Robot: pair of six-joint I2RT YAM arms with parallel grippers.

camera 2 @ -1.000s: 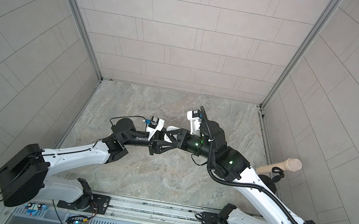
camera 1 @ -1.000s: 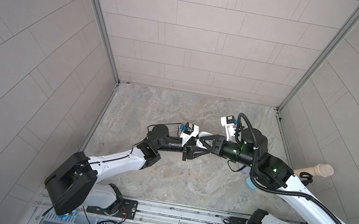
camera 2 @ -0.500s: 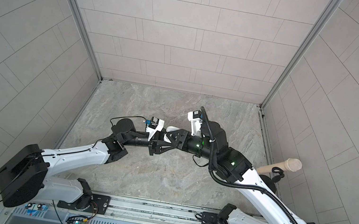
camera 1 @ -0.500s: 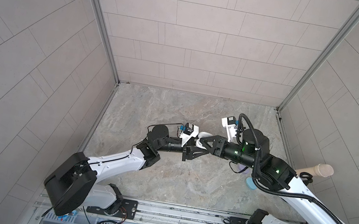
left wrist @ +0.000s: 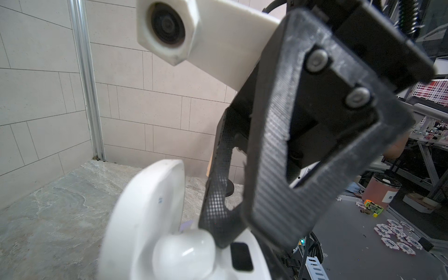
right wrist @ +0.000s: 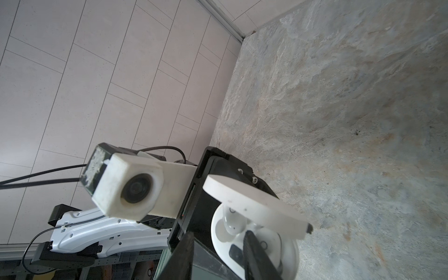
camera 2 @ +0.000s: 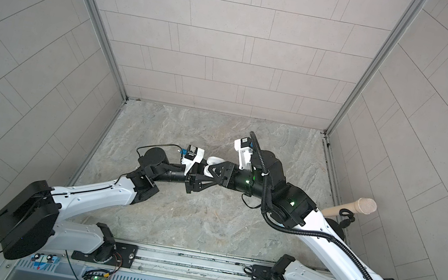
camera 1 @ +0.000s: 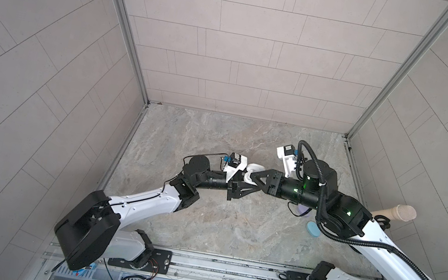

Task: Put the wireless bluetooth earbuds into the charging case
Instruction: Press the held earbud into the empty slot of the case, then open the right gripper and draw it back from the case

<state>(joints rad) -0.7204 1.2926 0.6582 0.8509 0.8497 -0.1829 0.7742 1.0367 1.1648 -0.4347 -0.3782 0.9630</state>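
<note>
right gripper (right wrist: pixel 218 232) | jaws wider than before | earbud (right wrist: pixel 232 221) in case (right wrist: pixel 289 252)

I see the left gripper (camera 2: pixel 208 176) and the right gripper (camera 2: pixel 214 171) set tip to tip above the middle of the marble table (camera 2: pixel 201 224). The white charging case (camera 2: pixel 214 161) sits between their tips, lid raised. A beige rod (camera 2: pixel 355 207) lies at the table's right edge

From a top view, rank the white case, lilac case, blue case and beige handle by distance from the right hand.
1. white case, at the right hand tips.
2. lilac case, under that arm.
3. blue case, just beyond, toward the front.
4. beige handle, by the right wall.
</note>
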